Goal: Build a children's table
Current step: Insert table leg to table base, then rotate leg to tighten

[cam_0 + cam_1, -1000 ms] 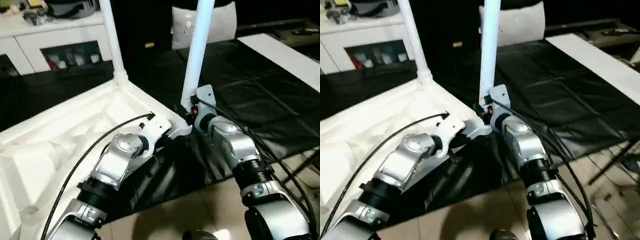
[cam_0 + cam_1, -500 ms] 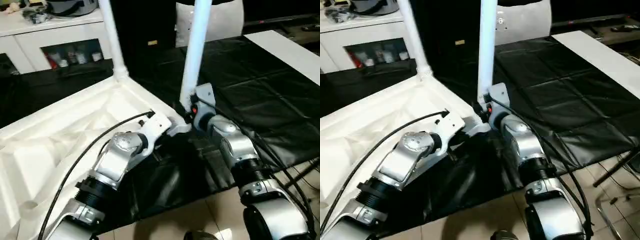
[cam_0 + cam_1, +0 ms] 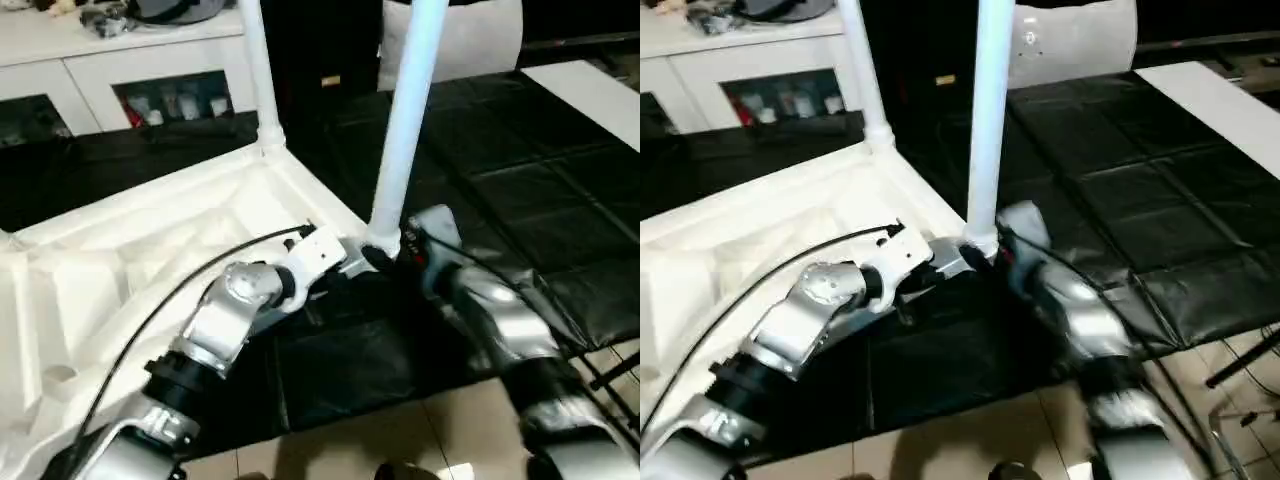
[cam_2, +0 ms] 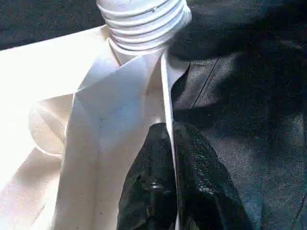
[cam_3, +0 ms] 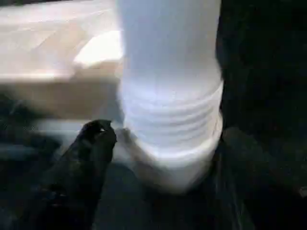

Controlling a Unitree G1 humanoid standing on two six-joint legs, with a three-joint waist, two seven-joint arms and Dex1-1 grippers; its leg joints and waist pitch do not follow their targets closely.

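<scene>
Where the white plastic table top (image 3: 150, 250) lies ribbed side up on the black quilted mat (image 3: 520, 200), its far-left end runs out of my frame. Two smooth tapered legs stand in corner sockets: the near leg (image 3: 405, 130) and the far leg (image 3: 258, 70), tops cut off. My left gripper (image 4: 170, 163) pinches the thin rim, fingers together on it. My right gripper (image 5: 91, 143) sits beside the threaded base; blurred, I cannot tell its jaws.

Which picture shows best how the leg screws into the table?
The left wrist view: the leg's threads sit sharp above the corner socket. The right wrist view shows them blurred; the eye views show the leg upright at the table.
</scene>
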